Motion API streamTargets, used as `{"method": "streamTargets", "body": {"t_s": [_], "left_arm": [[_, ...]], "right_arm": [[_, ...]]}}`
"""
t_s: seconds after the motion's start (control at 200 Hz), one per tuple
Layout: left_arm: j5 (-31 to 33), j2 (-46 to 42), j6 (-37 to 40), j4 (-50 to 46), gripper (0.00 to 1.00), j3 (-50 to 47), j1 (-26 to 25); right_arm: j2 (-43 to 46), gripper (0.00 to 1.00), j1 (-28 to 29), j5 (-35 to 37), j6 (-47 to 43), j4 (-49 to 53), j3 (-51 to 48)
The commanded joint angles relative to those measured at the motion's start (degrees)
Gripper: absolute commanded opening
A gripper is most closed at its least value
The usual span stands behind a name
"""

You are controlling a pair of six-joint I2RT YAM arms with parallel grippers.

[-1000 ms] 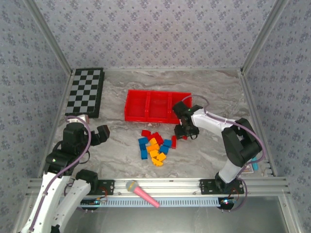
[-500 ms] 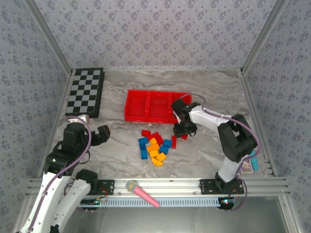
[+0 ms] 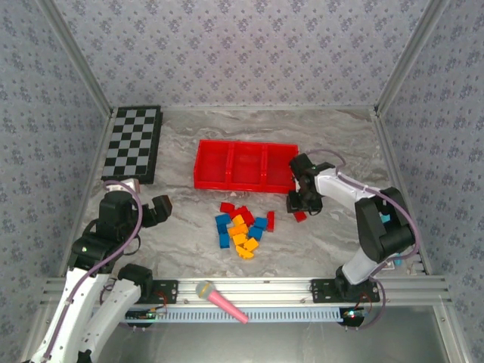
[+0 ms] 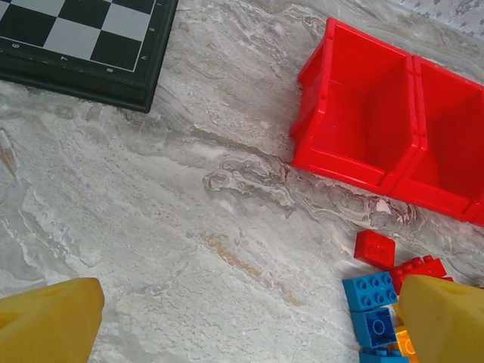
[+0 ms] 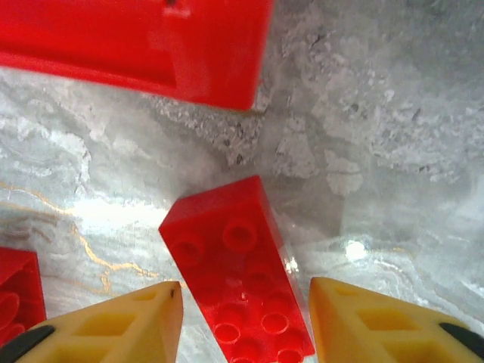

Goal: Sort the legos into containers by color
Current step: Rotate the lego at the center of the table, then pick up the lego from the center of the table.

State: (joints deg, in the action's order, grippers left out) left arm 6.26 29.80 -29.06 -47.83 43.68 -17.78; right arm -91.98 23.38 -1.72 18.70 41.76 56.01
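Note:
The legos [image 3: 242, 227], red, blue and orange-yellow, lie in a loose pile in front of the red tray [image 3: 242, 187]. Its three compartments look empty. One red lego [image 3: 300, 216] sits apart at the right, below the tray's right corner. My right gripper [image 3: 299, 206] is over it. In the right wrist view this brick [image 5: 242, 280] stands tilted between the yellow fingers of the gripper [image 5: 246, 287], which are half open around it, with the tray corner [image 5: 151, 60] just beyond. My left gripper [image 3: 160, 206] hangs open at the left, its jaws [image 4: 249, 302] wide over bare table, and blue legos [image 4: 370, 287] lie well off to its right.
A black-and-white checkerboard [image 3: 132, 144] lies at the back left. A pink microphone toy [image 3: 223, 301] rests on the front rail. A small coloured item [image 3: 389, 257] sits by the right arm's base. Patterned walls close in three sides.
The right gripper has narrowed its jaws and shifted right, away from the pile, and the red lego has moved right with it. The left arm has stayed still.

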Motion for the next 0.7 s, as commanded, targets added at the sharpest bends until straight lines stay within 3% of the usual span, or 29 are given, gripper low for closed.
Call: {"method": "streamTargets", "body": {"t_s": [0.0, 0.295, 0.695], "left_arm": [[0.59, 0.52, -0.52, 0.64, 1.00, -0.18, -0.32], [-2.82, 1.53, 0.66, 0.10, 1.00, 0.90, -1.00], [-4.85, 4.20, 1.46, -0.41, 1.00, 1.64, -5.30]], "right_arm": [[2.48, 0.58, 0.35, 1.19, 1.43, 1.38, -0.21], [-2.27, 0.66, 0.09, 1.19, 0.23, 0.86, 1.01], [-8.89, 0.42, 3.84, 5.02, 0.05, 0.30, 3.15]]}}
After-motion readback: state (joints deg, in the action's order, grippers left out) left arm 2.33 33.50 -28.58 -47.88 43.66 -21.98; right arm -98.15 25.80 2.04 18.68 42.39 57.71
